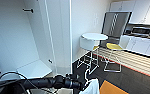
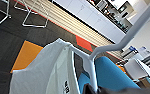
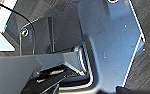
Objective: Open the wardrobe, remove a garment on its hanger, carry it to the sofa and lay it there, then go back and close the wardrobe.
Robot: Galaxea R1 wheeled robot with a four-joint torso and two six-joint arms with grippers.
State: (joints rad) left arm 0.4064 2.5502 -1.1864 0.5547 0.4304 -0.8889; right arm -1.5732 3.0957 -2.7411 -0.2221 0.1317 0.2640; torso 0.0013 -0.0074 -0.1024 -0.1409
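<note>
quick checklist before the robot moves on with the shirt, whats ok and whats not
1. Garment hanging on the hanger: ok, the white shirt is draped over it in the left wrist view.
2. Hanger held at the left gripper: ok, its hook stands up at the arm's end in the head view; the fingers are closed on it.
3. Wardrobe door open: ok, the bare interior and a rail bracket show.
4. Wardrobe closed again: not ok, not yet done.
5. Sofa nearby: ok, a blue upholstered shape sits behind the hanger in the left wrist view.
6. Chairs in the path: cannot tell; they stand to the right on the dark floor.
</note>
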